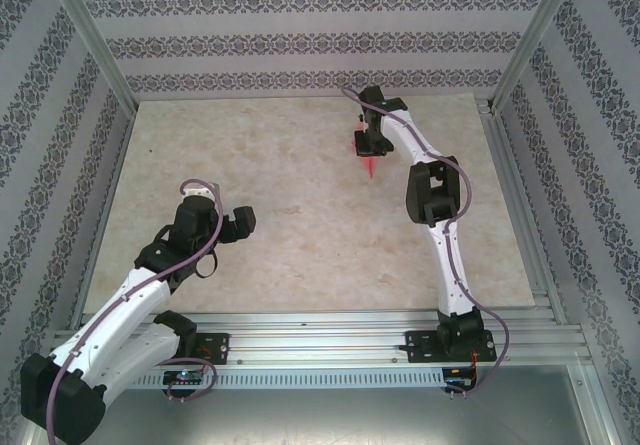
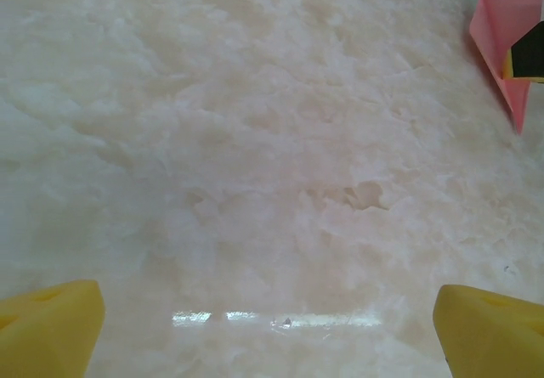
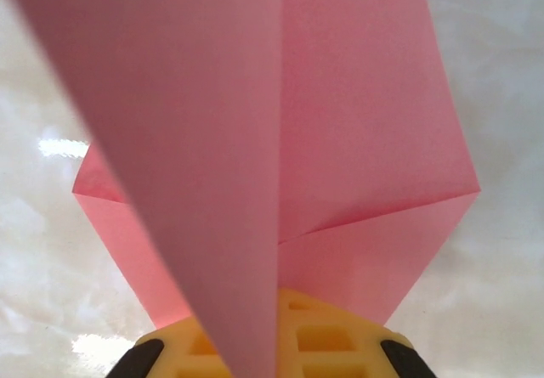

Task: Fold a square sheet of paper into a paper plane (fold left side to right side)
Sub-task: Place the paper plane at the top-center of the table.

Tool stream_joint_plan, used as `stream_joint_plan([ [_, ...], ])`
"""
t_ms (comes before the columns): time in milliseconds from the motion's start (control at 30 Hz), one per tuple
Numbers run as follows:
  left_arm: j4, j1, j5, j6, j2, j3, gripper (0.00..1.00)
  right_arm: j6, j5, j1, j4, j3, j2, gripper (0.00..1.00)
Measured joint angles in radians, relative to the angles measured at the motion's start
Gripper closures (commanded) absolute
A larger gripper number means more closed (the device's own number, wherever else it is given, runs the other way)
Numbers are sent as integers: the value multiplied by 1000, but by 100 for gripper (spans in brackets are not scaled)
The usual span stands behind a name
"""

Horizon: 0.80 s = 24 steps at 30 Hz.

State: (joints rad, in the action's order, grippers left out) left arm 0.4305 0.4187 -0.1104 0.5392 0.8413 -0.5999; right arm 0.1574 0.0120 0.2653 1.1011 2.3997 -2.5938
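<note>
Right pincer point(image 1: 368, 147) clamped on plane point(image 1: 371, 165), a little right of centre, toward the back of desk point(image 1: 300, 255); left pincer point(image 2: 270, 331) spread wide, holding nothing.
Desk: broad bare stretch between the arms; frame rail runs close along the right edge and the back wall is near behind the right arm, so room is tightest there. Left pincer hovers over bare desk, well apart from the plane. Plane: flaps look formed, point toward the near side, yellow fingers point(image 3: 280, 344) on the centre crease. Judgement: lower it flat, toward the centre, before opening.
</note>
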Motion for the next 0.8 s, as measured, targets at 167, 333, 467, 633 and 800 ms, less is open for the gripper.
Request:
stream_joint_plan([
  [167,11,0,-1,-2,0,0,0,0,-16,-6,34,39,-32,88],
  [333,13,0,-1,-5,0,0,0,0,-23,-12,45,45,-37,82],
  [467,13,0,0,-8,0,0,0,0,-26,-13,52,46,-37,78],
  [633,13,0,0,-8,1,0,0,-10,-29,-9,75,46,-30,68],
  [800,13,0,-1,-11,13,-6,0,-25,-17,7,122,16,34,61],
])
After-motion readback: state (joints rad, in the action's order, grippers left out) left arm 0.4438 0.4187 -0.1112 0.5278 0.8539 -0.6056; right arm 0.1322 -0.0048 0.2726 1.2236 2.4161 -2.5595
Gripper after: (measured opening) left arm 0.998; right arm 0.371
